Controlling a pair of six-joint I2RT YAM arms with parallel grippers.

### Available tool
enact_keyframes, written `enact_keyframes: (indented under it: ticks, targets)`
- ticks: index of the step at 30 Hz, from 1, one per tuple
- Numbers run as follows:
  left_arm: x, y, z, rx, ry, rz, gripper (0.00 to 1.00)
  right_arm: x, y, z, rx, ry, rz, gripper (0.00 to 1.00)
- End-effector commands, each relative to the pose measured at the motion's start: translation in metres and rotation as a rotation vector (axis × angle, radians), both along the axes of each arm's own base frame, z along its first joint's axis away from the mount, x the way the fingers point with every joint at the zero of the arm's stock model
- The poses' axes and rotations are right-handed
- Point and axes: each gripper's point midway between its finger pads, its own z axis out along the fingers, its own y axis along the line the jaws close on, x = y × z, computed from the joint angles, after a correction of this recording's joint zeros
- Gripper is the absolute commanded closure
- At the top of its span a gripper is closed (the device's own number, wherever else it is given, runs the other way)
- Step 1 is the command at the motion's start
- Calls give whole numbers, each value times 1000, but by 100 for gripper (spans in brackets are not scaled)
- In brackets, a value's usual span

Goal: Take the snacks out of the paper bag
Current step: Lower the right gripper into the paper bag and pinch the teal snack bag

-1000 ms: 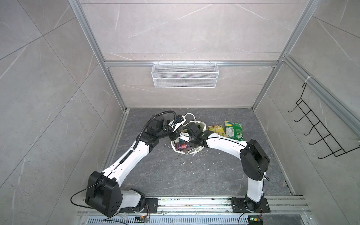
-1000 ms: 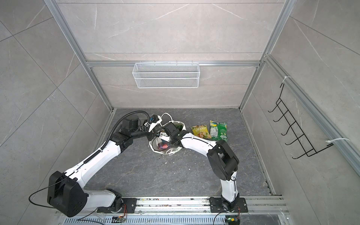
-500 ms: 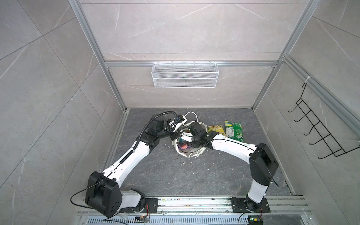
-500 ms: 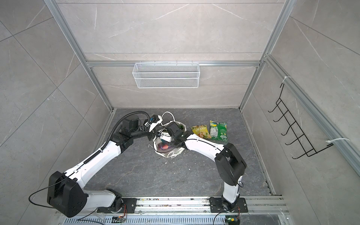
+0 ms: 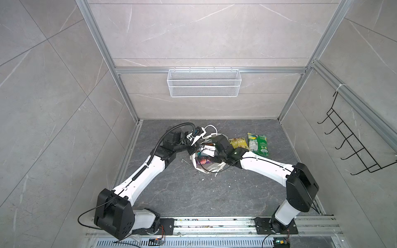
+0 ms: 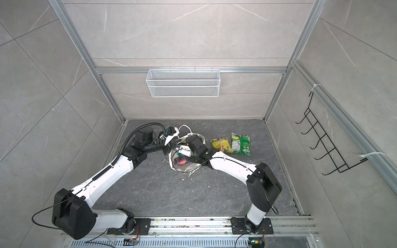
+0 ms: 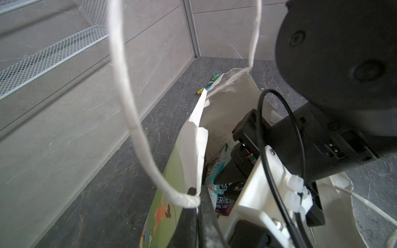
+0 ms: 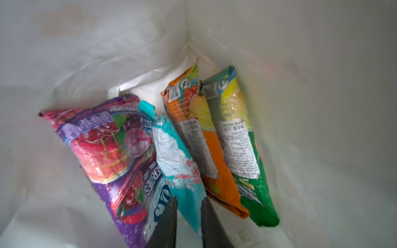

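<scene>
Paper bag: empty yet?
Not empty: purple packet, teal packet, orange packet and green packet lie inside the paper bag.

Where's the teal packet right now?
In the right wrist view the teal packet lies inside the paper bag, between the purple packet and the orange packet, with the right gripper at its end.

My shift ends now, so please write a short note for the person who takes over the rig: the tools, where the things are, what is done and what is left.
Tools: the left tool is shut on the bag rim, beside a handle. The right tool is down inside the bag, jaws a little apart at the teal packet; whether it grips is not clear.
Done: the yellow packet and the green packet lie on the floor, right of the bag in both top views.
Left: the purple packet, teal packet, orange packet and yellow-green packet are in the bag.
</scene>
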Motion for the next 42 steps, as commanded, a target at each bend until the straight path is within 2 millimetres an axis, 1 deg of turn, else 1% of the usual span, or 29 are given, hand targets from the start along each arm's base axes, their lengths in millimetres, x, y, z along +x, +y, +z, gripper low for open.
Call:
enact_keyframes:
  ticks: [1,2,3,7,10,13,17,19,20,21,23,24,26,27,29,31,35,37,42]
  targets:
    - [-4,-5,13,-20,-46,-37,100,3,-1,3,40,-29,0,76]
    - [-5,-5,14,-17,-47,-39,100,3,-2,2,42,-16,6,73]
    - [-6,-4,15,-18,-52,-41,100,5,-3,-3,36,-14,2,67]
    - [-7,-3,14,-27,-73,-36,100,19,-11,-19,-11,7,-47,49]
    - [-7,-4,13,-23,-64,-46,100,23,-7,-28,-28,30,-49,38]
    - [-6,-5,12,-29,-64,-45,100,31,-4,-38,-62,40,-55,33]
    - [-7,-5,13,-26,-66,-51,100,37,3,-50,-89,58,-57,31]
    - [-6,-5,12,-29,-68,-48,100,41,7,-55,-95,62,-58,35]
    - [-6,-5,13,-31,-69,-47,100,43,8,-58,-105,67,-65,42]
    - [-6,-6,14,-31,-68,-47,100,43,8,-61,-117,82,-68,54]
    - [-6,-5,13,-26,-65,-49,100,44,11,-65,-124,98,-67,68]
    - [-6,-5,13,-26,-67,-47,100,43,13,-67,-129,100,-59,77]
    - [-5,-4,13,-28,-73,-38,100,43,12,-65,-132,92,-63,89]
    - [-4,-4,12,-27,-73,-35,100,42,11,-61,-126,89,-65,93]
    - [-4,-3,13,-22,-67,-31,100,38,13,-53,-95,92,-53,95]
    - [-4,-2,12,-19,-69,-29,100,34,14,-47,-71,88,-34,100]
    - [2,0,11,-28,-69,-5,100,33,9,-32,-64,51,-42,100]
    - [3,1,10,-20,-62,-2,100,29,8,-25,-46,46,-34,100]
    - [4,2,8,-26,-73,11,100,22,5,0,13,-9,-24,100]
